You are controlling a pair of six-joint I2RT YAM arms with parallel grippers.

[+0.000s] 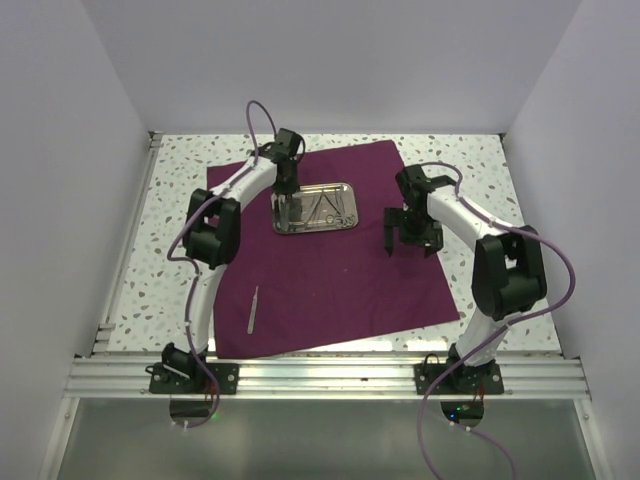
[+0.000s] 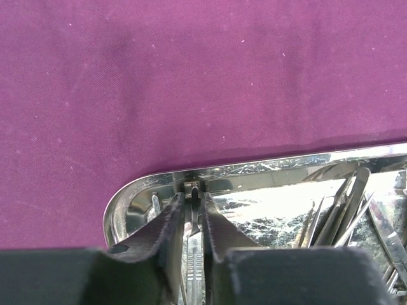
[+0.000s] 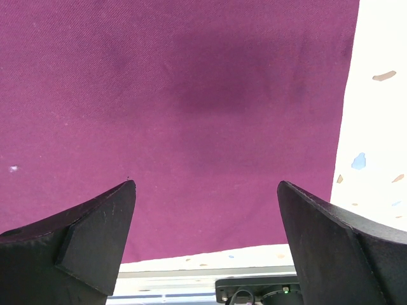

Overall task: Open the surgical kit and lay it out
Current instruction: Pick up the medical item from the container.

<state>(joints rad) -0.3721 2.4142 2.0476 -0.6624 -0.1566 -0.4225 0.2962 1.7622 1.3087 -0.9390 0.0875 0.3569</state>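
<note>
A plum cloth (image 1: pixel 330 280) lies spread flat on a speckled worktop (image 1: pixel 175 210), with all four of its edges in view. A small steel tray (image 1: pixel 315 231) sits on the far middle of the cloth and holds a cluster of silver instruments (image 1: pixel 330 205). The left tool (image 1: pixel 287 195) reaches down into the tray's left end, just inside the rounded rim, and most of the instruments lie to its right. Its fingers stand close together with a thin ridged instrument (image 2: pixel 192 273) between them; whether they press on it cannot be told. Beyond the tool's tips, past the rim, is bare cloth. One loose slim instrument (image 1: pixel 253 309) lies alone on the cloth well behind the left tool, toward the arm bases. The right tool (image 1: pixel 405 235) hangs over bare cloth just to the right of the tray and apart from it, its fingers spread wide and holding nothing. To its right the cloth's edge gives way to bare worktop. White walls (image 1: pixel 60 150) enclose the worktop on three sides, and a metal rail (image 1: pixel 330 375) runs along the near edge.
</note>
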